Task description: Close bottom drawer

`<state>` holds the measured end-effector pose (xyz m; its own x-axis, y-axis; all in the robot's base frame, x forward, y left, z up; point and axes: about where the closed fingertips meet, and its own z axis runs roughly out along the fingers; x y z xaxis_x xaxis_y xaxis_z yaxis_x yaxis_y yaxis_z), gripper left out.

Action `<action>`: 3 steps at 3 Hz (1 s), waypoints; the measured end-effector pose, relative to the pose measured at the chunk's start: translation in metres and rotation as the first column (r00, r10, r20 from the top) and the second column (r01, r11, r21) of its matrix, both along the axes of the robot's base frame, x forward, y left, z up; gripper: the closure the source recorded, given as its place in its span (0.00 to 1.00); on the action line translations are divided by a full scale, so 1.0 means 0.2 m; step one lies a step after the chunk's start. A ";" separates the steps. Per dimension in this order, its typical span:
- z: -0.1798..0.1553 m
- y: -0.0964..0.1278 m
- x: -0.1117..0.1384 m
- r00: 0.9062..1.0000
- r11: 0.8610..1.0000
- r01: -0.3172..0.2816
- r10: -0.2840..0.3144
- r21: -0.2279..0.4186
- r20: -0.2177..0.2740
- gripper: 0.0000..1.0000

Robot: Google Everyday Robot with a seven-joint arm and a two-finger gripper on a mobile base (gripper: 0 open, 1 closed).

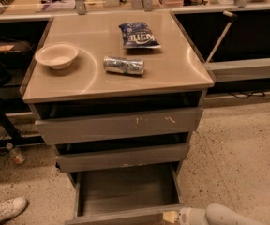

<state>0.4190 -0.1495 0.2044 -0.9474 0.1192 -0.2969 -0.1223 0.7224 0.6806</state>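
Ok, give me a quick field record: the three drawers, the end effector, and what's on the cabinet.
bottom drawer: plain grey metal bottom drawer, pulled far out, not yet closed
middle drawer: mid-width grey drawer front, slightly out
top drawer: widest grey drawer front with pale scratches, slightly out
end effector: pale end effector at the view's lower edge, beside the bottom drawer's front right corner; contact unclear
on beige cabinet top: white bowl, crushed silver can on its side, blue chip bag
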 end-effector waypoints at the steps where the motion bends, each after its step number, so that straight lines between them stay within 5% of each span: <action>1: -0.01 0.12 0.11 0.999 0.999 -0.034 0.033 0.025 0.027 1.00; 3: -0.03 0.12 0.12 1.000 1.000 -0.012 0.012 0.028 0.016 1.00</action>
<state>0.4427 -0.1262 0.1980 -0.9441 0.1164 -0.3085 -0.1417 0.7017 0.6982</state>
